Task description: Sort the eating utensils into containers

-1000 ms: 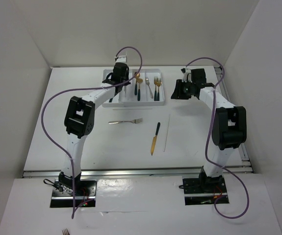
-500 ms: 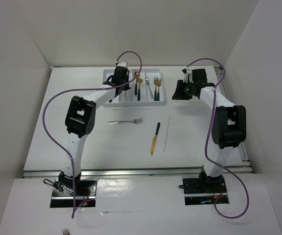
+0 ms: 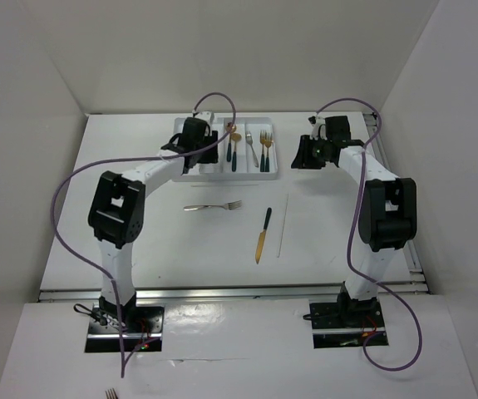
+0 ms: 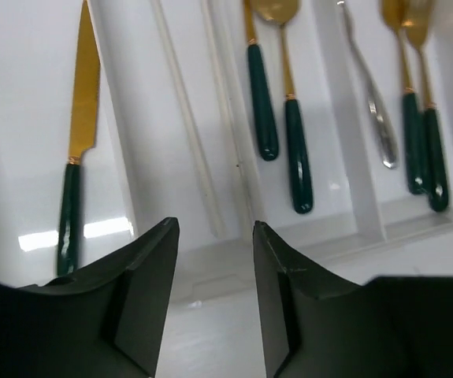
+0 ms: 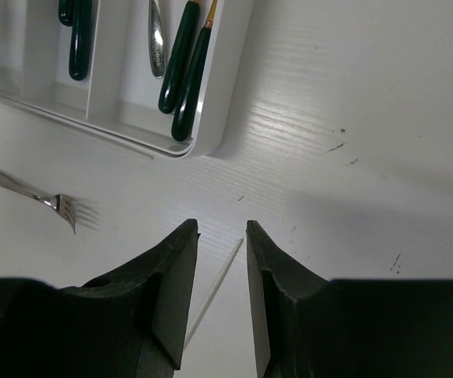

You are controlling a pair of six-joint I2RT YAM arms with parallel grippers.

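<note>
Utensils (image 4: 295, 153) in the tray (image 3: 222, 174) lie lengthwise, handles toward the arms, while on the table (image 3: 139, 241) a fork (image 3: 214, 205) lies crosswise, tines rightward, and a knife (image 3: 262, 234), blade nearward, and a stick (image 3: 282, 224) run near-to-far; the left gripper (image 4: 215, 228) and the right gripper (image 5: 222, 228) both gape empty.
</note>
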